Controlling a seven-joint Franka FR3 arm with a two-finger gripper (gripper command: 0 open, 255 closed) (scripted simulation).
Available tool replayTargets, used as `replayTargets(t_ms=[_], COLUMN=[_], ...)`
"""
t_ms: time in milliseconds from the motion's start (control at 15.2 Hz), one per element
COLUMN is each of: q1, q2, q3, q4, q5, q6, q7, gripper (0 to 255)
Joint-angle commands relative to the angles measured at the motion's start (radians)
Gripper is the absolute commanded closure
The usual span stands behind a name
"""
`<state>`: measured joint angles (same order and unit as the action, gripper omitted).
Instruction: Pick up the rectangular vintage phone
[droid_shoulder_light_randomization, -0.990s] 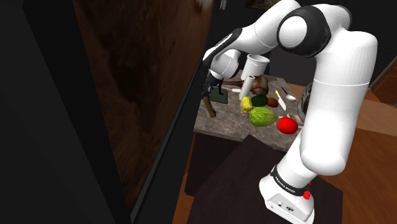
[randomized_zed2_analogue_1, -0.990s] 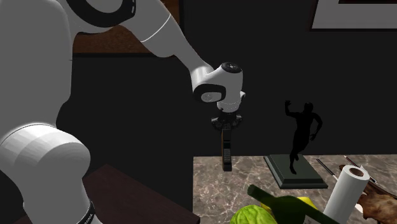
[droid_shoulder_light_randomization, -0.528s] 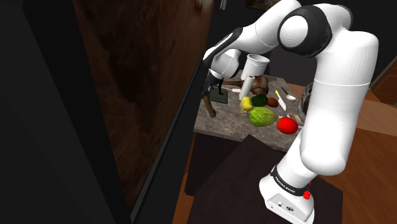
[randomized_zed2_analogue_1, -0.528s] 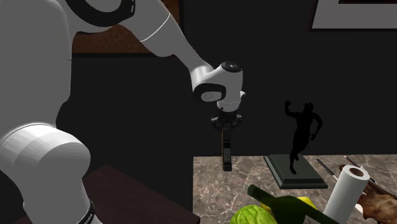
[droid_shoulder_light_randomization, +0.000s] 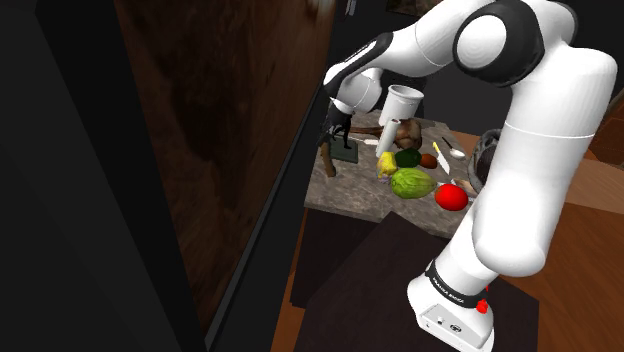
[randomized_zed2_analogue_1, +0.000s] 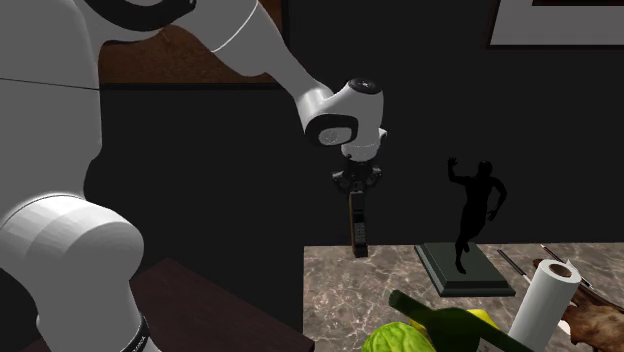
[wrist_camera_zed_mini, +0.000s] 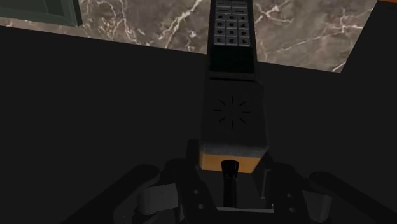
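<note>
Holding the phone (randomized_zed2_analogue_1: 358, 230) by its upper end in the gripper (randomized_zed2_analogue_1: 358, 198), with the fingers (wrist_camera_zed_mini: 191, 172) drawn in to the width of the handset and pressed on either side of its tan end block. Nothing else in the grasp. Hanging upright, keypad end down, right at the edge of the marble counter (randomized_zed2_analogue_1: 400, 278), by the corner at the shoulder view's left. No telling from these views the gap, if any, between lower tip and stone; probably just clear.

Judging the hold as thin: gripping only the last bit of a long body, with nearly the whole length dangling below as a lever. Liable to pivot between the pads, or slide out, on any quick swing or sudden stop.

Danger too of clipping the runner statuette (randomized_zed2_analogue_1: 472, 215) on its dark base, standing near on the second exterior view's right, by carrying sideways at this height. Less worry about the paper towel roll (randomized_zed2_analogue_1: 540, 300) and the green bottle (randomized_zed2_analogue_1: 450, 322), both further off and lower in that view.

Danger of rapping the counter edge by dipping or tilting the wrist. Still, marble below to catch a fall: in the wrist view, only the keypad seen against marble, the rest against the dark wall behind the counter.

Safest by this reading: rising straight up, slowly, keeping the squeeze firm, then moving away from the clutter.
</note>
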<state>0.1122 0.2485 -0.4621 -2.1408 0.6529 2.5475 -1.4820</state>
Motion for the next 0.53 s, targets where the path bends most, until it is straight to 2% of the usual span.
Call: replayTargets(t_ms=[0, 330, 462], q1=[0.007, 0.021, 0.021], q2=[-0.020, -0.066, -0.068], q3=[-0.011, -0.032, -0.033], q4=[0.005, 0.017, 0.017], q5=[-0.030, -0.096, -0.098], q6=[-0.019, -0.062, -0.063], q7=[0.025, 0.082, 0.084], gripper=[255, 255, 255])
